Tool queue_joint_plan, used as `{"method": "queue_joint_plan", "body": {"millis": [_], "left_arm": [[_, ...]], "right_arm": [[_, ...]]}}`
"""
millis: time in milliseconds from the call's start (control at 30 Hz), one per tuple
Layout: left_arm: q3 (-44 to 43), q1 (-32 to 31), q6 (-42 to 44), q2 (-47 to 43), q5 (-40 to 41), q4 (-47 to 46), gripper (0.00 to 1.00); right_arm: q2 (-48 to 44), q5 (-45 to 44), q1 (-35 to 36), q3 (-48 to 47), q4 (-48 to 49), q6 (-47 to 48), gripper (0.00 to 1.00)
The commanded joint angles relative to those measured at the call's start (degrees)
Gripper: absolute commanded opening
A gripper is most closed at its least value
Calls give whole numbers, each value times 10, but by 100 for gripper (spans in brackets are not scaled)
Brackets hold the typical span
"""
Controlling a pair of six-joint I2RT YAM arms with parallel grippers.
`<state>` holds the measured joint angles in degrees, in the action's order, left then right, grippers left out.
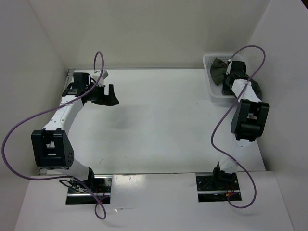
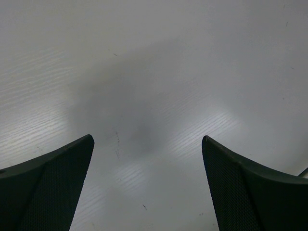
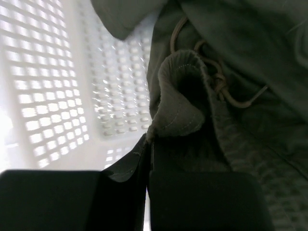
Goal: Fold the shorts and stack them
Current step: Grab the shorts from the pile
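Observation:
The dark olive-green shorts (image 1: 217,70) lie bunched in the white perforated basket (image 1: 208,61) at the back right. In the right wrist view the shorts (image 3: 231,72) fill the right side, with the drawstring (image 3: 221,84) showing. My right gripper (image 3: 150,144) is inside the basket, shut on a fold of the shorts' fabric. In the top view it (image 1: 226,85) is mostly hidden by the arm. My left gripper (image 1: 107,95) is open and empty over bare table at the back left; its fingers (image 2: 53,187) stand wide apart.
The basket wall (image 3: 43,86) is close on the left of my right gripper. White walls enclose the table on the left, back and right. The table's top (image 1: 159,120) stretches between the two arms.

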<state>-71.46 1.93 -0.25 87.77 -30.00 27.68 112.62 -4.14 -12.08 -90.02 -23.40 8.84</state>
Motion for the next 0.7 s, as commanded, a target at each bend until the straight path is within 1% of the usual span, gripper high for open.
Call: {"method": "queue_joint_plan", "body": {"millis": [0,133,200,267,333,367,400,433,467,500,567,600,667], "left_arm": [[-1,-2,3,-14,-4,-8,99],[-14,-2,3,-19,-9,-20,99],[-20,-2,3,-19,-17,-25,99],[-20,-2,3,-25,-23,-40,99],[-20,-2,3,-33,-17,-47,99],[-20,-2,3,-46,-17,-54,99],[-13,-2,3,-63,-10,-59,99],[-13,-2,3,-63,-10,-59,99],[-5,-2,3,-69,-10,-64,99],[-5,-2,3,-81,-10,-69,99],[11,-2,3,-94,-10,-75,99],[11,-2,3,-106,-10,-75,99],[28,-2,3,-119,-16,-75,99]], "right_arm": [[-92,-8,48,-45,38,7,0],[-156,-111,103,-45,67,-2,0],[-179,-133,116,-61,75,-15,0],[-218,-159,128,-72,105,-27,0],[-244,-178,128,-107,125,-27,0],[-244,-184,128,-151,131,-27,0],[-244,-180,133,-233,136,-27,0],[-244,-180,133,-234,136,-27,0],[-244,-180,133,-258,142,-27,0],[-239,-173,144,-303,142,-12,0],[-223,-173,150,-349,142,-5,0],[-214,-173,158,-387,142,-5,0],[-214,-131,169,-418,117,-17,0]]}}
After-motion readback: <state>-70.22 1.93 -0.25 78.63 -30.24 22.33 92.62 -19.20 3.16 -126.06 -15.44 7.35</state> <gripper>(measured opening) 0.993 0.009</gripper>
